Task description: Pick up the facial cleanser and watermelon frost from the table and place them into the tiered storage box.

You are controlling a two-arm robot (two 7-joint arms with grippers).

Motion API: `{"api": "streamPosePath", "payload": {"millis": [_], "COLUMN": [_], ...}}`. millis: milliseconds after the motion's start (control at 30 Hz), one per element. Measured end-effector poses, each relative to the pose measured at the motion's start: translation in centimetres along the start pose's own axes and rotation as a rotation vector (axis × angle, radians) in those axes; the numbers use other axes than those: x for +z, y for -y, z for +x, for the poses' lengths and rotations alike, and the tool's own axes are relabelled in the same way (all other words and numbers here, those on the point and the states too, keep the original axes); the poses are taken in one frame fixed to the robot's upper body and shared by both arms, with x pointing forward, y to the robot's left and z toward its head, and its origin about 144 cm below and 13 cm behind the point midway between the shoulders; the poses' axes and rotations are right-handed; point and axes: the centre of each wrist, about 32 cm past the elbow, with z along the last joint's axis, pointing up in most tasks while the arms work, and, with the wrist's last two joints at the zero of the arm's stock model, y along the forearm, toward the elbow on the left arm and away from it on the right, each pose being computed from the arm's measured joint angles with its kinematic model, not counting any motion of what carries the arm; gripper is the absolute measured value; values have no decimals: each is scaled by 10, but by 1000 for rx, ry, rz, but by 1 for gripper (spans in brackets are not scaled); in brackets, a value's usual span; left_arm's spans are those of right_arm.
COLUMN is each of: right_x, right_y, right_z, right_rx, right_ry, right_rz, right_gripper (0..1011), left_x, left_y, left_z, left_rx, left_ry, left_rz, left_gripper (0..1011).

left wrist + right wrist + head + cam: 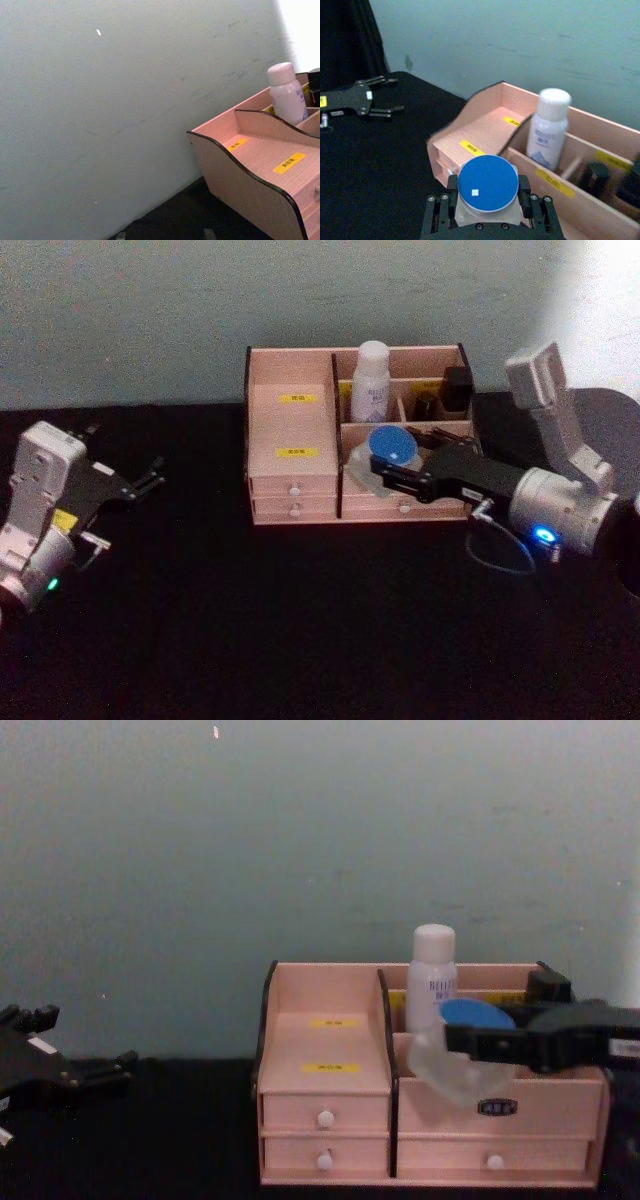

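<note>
Broadly, the black surface [300, 620] carries the tiered storage box [290, 430] near the wall. The right gripper [392, 462] reaches over the box's low front right compartment, while the left gripper [155, 472] sits well apart at the left, its fingers spread, as the right wrist view shows plainly. The facial cleanser [372, 385] stands upright in a rear compartment. The watermelon frost [390, 447] is pinched from both sides by the right gripper; the chest view reveals its tilt, unclear from the head view.

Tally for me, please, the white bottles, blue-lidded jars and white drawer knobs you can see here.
White bottles: 1, the facial cleanser
Blue-lidded jars: 1, the watermelon frost
White drawer knobs: 3
Total: 5
</note>
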Motion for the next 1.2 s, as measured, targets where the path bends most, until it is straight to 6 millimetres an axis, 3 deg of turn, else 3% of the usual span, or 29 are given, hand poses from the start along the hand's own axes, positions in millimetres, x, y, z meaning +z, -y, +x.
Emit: {"api": "streamPosePath", "payload": {"millis": [567,1200], "right_x": [21,33], "right_y": [-67,-114], "right_z": [3,10], "right_rx": [82,82], "right_ry": [6,-8], "right_rz": [27,13], "right_gripper": [721,721], "left_x": [0,0], "left_y": [0,0], "left_z": [0,0], "left_rx": [0,0], "left_ry": [0,0], "left_rz": [0,0], "left_gripper": [1001,1001]}}
